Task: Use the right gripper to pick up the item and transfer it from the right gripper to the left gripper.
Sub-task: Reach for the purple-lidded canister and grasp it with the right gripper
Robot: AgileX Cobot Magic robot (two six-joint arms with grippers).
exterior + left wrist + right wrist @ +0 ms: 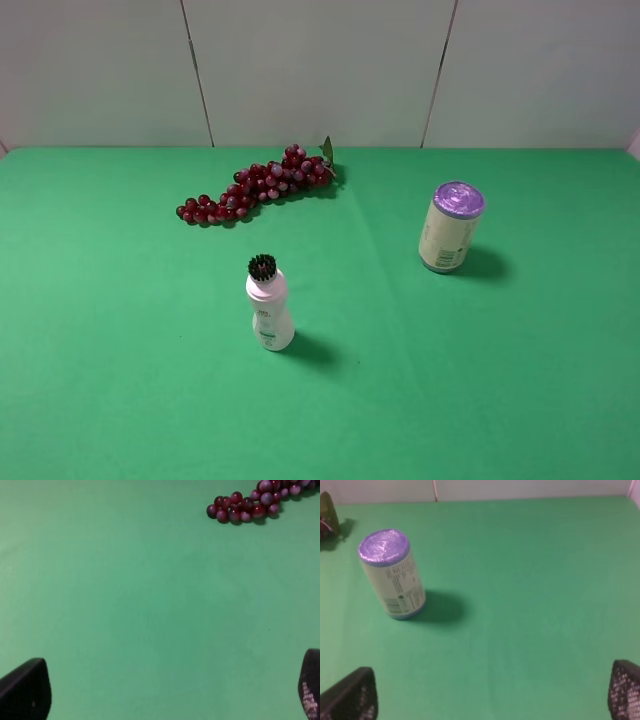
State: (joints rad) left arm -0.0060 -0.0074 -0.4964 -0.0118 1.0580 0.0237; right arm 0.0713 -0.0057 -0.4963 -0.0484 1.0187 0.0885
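The cream canister (451,228) stands upright on the green counter (120,380), right of centre and a little toward the far side, purple lid on top. There is printed text down its side, plus a small round mark low on the label, but the lettering is too small to read. The right gripper (488,694) looks at it from the near side with its fingers spread wide, nothing between them and well apart from the canister. The left gripper (168,689) has its fingers released too, over bare green. The white bottle (269,305) with a black bristle top stands near the middle; its label is unreadable. The dark red grapes (258,186) lie far, left of centre.
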